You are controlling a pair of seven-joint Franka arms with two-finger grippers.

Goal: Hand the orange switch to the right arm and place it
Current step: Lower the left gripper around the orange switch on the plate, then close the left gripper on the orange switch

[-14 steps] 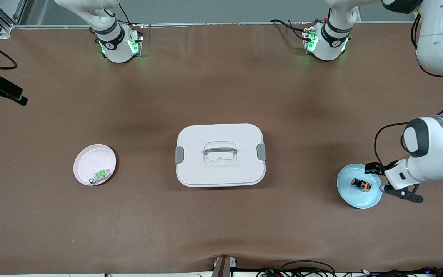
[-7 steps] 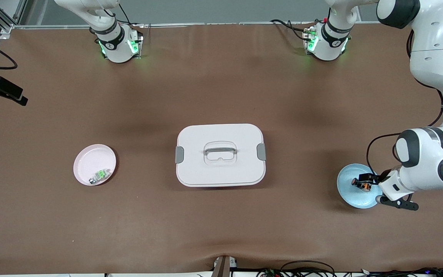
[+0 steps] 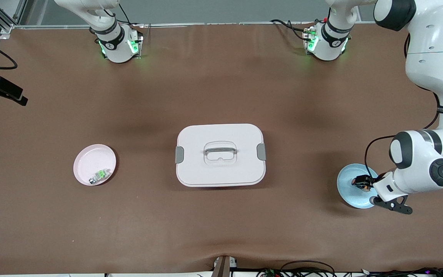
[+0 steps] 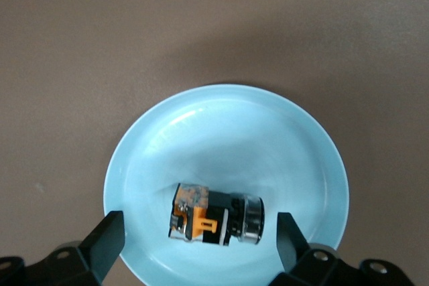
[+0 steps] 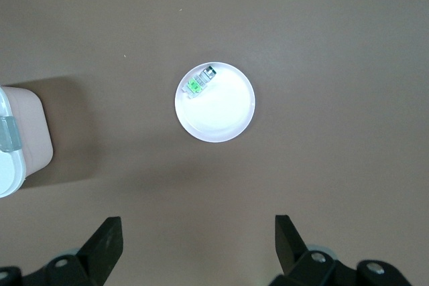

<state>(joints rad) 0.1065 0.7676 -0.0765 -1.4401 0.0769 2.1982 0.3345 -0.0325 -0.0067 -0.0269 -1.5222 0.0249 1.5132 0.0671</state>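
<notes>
The orange switch (image 3: 360, 183) lies on its side in a light blue plate (image 3: 349, 193) at the left arm's end of the table. My left gripper (image 3: 367, 185) hangs low over that plate, open. In the left wrist view the orange switch (image 4: 216, 218) lies between the two spread fingers of the left gripper (image 4: 199, 223), apart from both, on the blue plate (image 4: 221, 102). The right arm rises from its base out of the front view. My right gripper (image 5: 198, 222) is open and empty, high over the table.
A white lidded box (image 3: 220, 154) with a handle stands mid-table. A pink plate (image 3: 90, 161) toward the right arm's end holds a small silver-and-green switch (image 3: 99, 176). The right wrist view shows that plate (image 5: 221, 115), its switch (image 5: 199, 80) and the box corner (image 5: 13, 145).
The left arm has swung its gripper from beside the blue plate to over the orange switch. The right arm has not visibly moved.
</notes>
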